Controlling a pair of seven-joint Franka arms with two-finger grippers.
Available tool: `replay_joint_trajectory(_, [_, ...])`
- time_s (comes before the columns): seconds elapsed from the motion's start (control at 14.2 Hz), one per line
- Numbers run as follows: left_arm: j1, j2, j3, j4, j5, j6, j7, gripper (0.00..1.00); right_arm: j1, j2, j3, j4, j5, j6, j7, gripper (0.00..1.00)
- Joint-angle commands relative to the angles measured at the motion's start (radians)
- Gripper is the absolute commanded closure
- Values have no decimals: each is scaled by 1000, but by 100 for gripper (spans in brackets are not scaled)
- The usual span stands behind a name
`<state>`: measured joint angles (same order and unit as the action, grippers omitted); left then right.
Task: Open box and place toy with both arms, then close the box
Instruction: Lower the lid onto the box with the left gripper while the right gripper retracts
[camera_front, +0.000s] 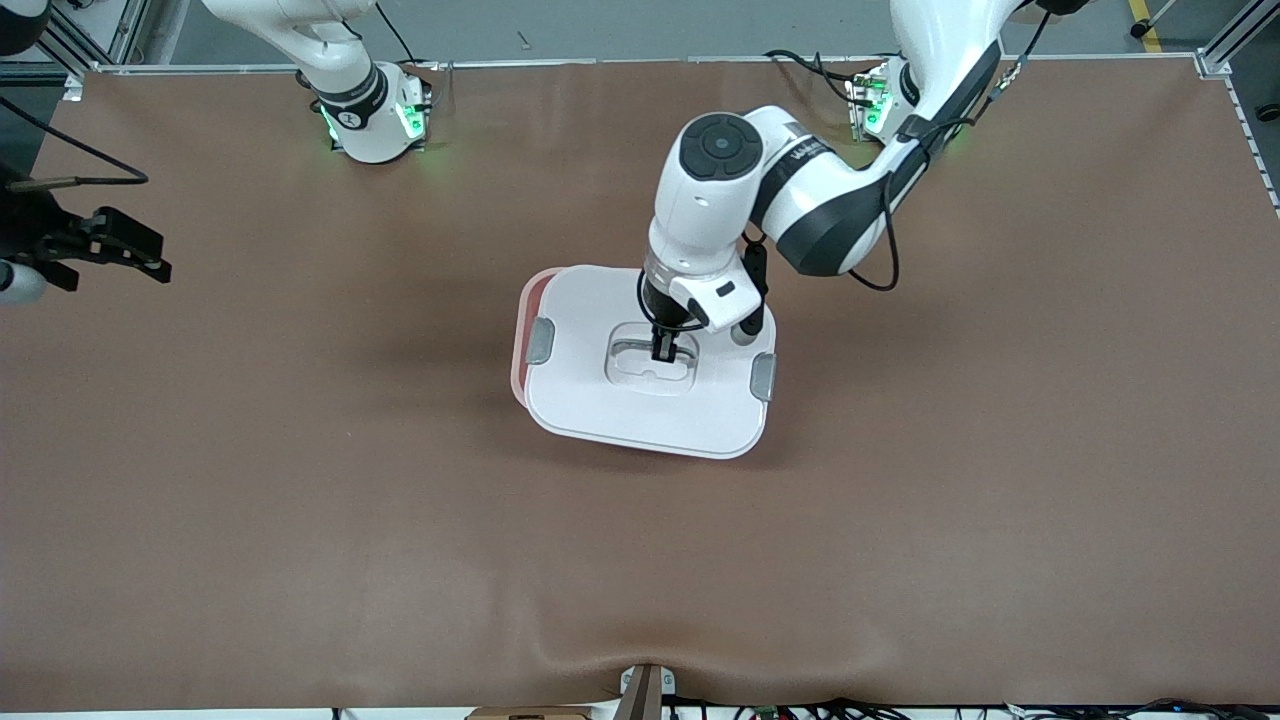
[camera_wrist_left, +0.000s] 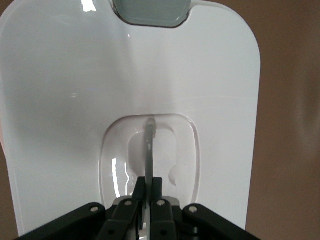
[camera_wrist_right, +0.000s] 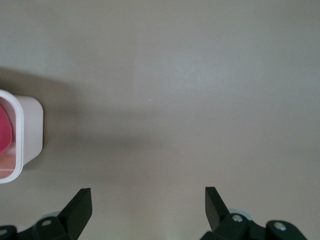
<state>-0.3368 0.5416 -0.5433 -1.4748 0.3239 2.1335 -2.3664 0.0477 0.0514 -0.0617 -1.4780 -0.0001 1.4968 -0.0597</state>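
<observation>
The left gripper (camera_front: 662, 352) is down in the lid's recessed centre, its jaws pinched tight on the clear handle (camera_wrist_left: 149, 145). The white lid (camera_front: 590, 400) sits skewed over the red-pink base (camera_front: 528, 300), leaving a strip of the base uncovered toward the right arm's end. The box rests mid-surface (camera_front: 300, 480). The right gripper (camera_wrist_right: 148, 200) waits above bare surface at its own end, jaws spread wide. Grey clips (camera_front: 541, 340) flank the lid.

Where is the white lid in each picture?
Front view: lid mid-table, held by its handle in the shut left gripper, shifted off the box's red base.
Left wrist view: lid fills the picture.
Right wrist view: cannot tell; only a box corner.
Shared landmark: handle, front and left wrist.
</observation>
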Motion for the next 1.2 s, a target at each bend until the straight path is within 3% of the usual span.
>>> replay_joint_trajectory(0.0, [-31,17,5,4,72,13,-97,100,-18,-11,-17,-15,20,-4,58,0])
replay_joint_trajectory(0.56, [-93,50,5,-1,155,13,-215,100,-20,-13,-17,-15,18,-13,123,0])
replay_joint_trajectory(1.13, [-119,58,6,-2,165,13,-237,100,-19,-11,-17,-8,18,-10,129,0])
